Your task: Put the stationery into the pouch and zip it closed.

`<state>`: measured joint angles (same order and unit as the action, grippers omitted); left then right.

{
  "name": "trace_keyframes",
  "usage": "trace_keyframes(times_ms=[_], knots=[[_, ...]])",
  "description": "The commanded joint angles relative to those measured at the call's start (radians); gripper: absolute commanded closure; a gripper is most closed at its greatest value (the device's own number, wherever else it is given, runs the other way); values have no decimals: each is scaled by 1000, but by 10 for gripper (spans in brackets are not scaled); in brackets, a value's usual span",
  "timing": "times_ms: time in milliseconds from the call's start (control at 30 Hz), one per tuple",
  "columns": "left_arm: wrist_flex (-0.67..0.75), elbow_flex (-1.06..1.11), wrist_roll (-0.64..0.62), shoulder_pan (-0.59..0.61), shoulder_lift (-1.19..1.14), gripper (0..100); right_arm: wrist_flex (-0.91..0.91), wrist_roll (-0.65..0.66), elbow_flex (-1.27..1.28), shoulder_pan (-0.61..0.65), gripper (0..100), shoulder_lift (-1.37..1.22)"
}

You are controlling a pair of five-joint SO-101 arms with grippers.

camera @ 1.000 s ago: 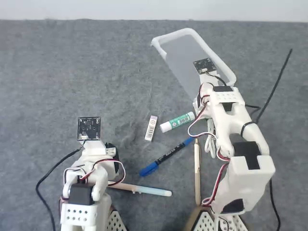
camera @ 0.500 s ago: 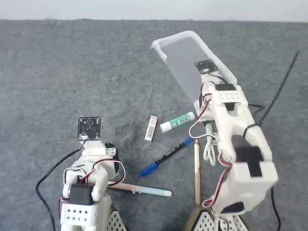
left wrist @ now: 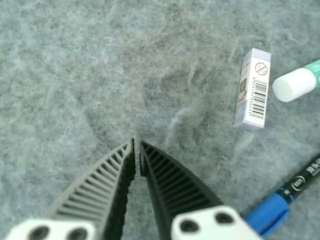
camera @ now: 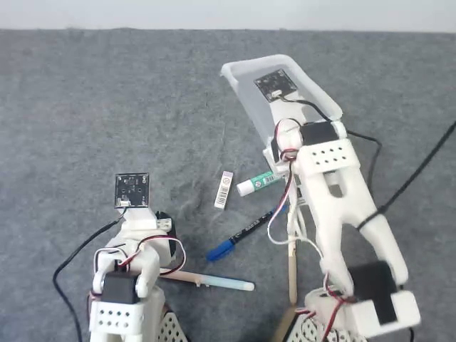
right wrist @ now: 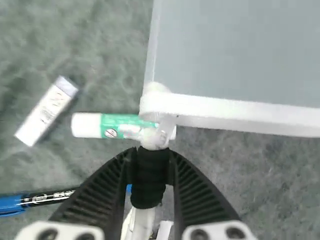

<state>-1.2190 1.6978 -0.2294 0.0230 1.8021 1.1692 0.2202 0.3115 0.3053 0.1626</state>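
Clamping black zip tab point(right wrist: 148, 182) in right hand point(right wrist: 149, 156) at near corner of pouch point(right wrist: 235, 50), far right on tabletop point(camera: 107, 107), probably to open it for loading, with left hand point(left wrist: 137, 148) closed, empty, near left, clear of loose glue stick point(camera: 262, 179), eraser point(camera: 224, 189), blue pen point(camera: 242, 235).

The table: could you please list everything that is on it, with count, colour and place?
pouch: 1, translucent white, far side, under the right arm
zip tab: 1, black, at the pouch's corner
glue stick: 1, green and white, near the pouch
box: 1, white with a barcode, beside the glue stick
pen: 1, black with blue cap, mid-table
stick: 1, beige, by the right arm's base
pale pen: 1, beige and light blue, by the left arm
mat: 1, grey, under everything
left gripper: shut, empty, over the mat
right gripper: shut on the zip tab
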Motion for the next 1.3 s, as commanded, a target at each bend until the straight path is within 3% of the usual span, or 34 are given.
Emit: trace_keyframes(times_ms=[0,367,933,1267], knots=[[-3,-13,3,-2,15,988,13,-6,-43,41,993,120],[-3,-13,3,-2,15,988,127,-18,-23,94,993,340],[-3,-13,3,-2,15,988,-140,-49,393,130,993,742],[-3,-13,2,-9,15,988,-160,-49,539,186,993,928]])
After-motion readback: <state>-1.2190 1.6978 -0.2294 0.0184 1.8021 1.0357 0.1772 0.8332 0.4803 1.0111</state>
